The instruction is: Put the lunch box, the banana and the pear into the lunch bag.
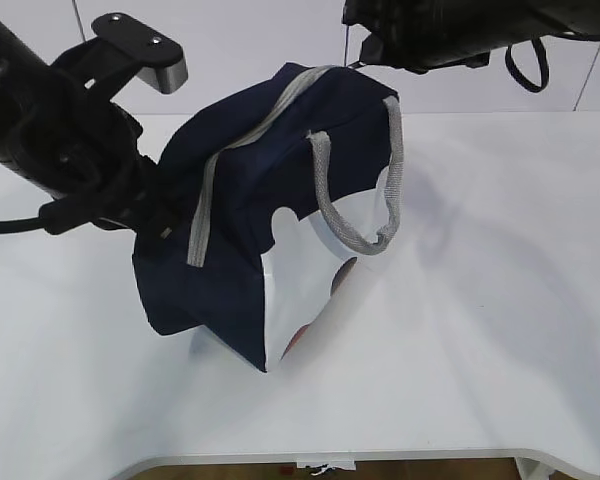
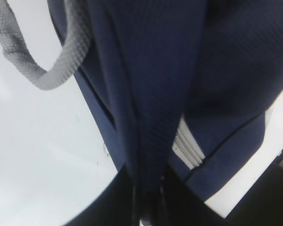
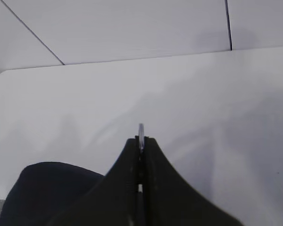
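Pinching a fold of navy fabric, the left gripper (image 2: 148, 207) holds the lunch bag (image 1: 270, 180) lifted and tilted off the table (image 1: 480, 330), its arm slanting in from the upper left; the right gripper (image 3: 140, 141), clenched on a thin metal tab, hangs level above the bag; no readable writing shows.
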